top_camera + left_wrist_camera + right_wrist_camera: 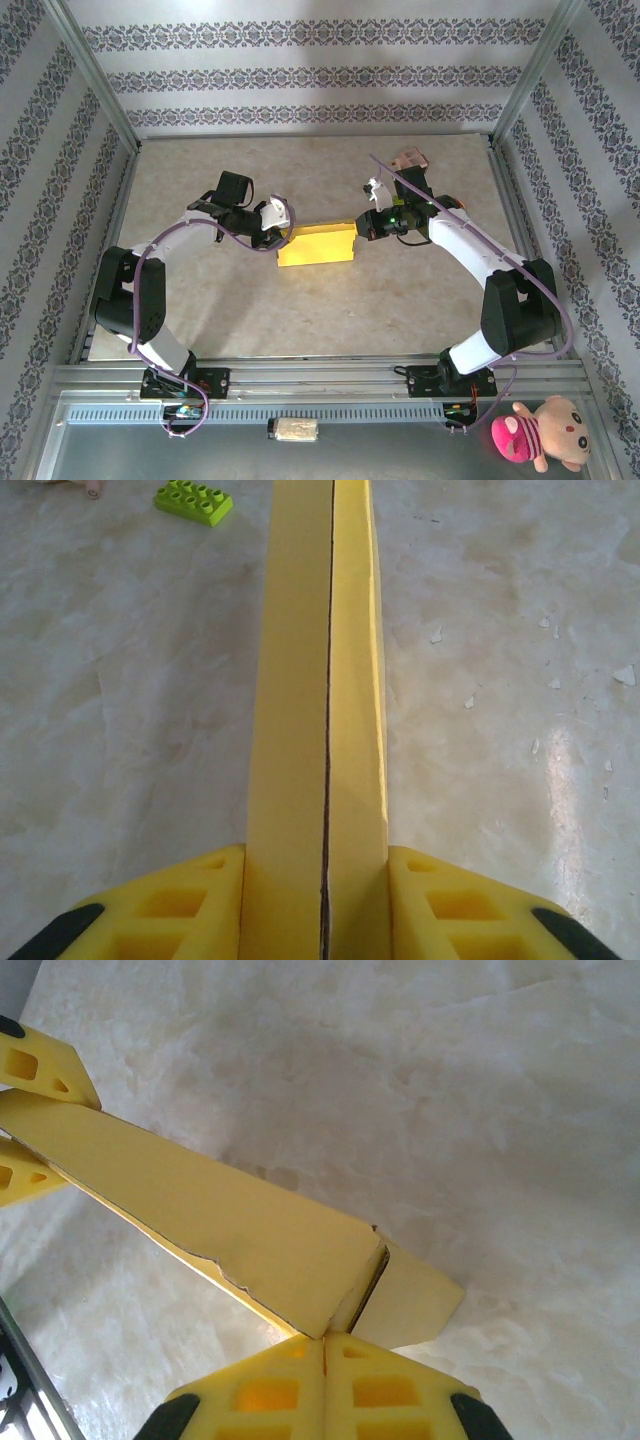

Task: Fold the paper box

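Left gripper (318, 870) and right gripper (325, 1355) each clamp an end of the paper box (316, 246), which looks light, flimsy and easily creased.

You had a pale, marbled table (330, 310) before you, with metal rails along its sides. Near its middle stood the paper box (316, 244), yellow side out; whether its lower edge touched the surface, you could not tell. A small pink box-like item (408, 160) lay near the far edge, right of centre. In the left wrist view a lime-green toy brick (192, 502) lay flat, studs up, left of the box and apart from it, and small white flecks (437, 635) were scattered to its right.
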You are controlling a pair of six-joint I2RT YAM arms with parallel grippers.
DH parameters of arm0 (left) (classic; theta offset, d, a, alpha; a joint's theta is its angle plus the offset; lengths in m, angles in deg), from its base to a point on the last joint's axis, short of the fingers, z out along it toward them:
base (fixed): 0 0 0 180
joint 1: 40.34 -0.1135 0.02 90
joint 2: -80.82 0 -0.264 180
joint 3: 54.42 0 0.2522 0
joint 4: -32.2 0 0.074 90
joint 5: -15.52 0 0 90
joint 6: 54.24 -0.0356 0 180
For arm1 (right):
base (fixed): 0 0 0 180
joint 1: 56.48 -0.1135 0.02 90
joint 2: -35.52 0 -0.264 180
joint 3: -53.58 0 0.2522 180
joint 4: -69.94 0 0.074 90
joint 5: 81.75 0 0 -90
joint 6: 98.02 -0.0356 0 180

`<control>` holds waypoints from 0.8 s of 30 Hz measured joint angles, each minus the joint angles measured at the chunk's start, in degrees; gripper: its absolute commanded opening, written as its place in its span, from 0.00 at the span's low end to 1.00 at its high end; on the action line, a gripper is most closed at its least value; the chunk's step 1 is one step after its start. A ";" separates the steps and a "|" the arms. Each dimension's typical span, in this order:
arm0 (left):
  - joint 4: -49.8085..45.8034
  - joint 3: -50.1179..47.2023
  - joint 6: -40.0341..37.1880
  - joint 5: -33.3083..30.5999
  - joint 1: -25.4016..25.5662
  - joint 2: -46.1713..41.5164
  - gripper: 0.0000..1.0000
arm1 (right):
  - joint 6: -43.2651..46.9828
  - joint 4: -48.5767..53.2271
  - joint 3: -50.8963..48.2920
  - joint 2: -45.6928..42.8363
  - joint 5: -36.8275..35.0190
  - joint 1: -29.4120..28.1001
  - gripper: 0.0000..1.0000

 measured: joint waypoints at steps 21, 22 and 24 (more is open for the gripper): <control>0.85 -0.09 -0.28 -0.94 0.55 -0.09 0.30 | -7.61 4.15 3.67 -3.04 -0.61 2.34 0.39; 0.85 -0.09 -0.28 -0.96 0.55 -0.09 0.30 | -9.38 4.17 4.66 -2.95 -0.66 2.32 0.39; 0.87 -0.09 -0.31 -0.98 0.55 -0.09 0.30 | -13.88 4.28 7.41 -2.27 -0.79 2.29 0.39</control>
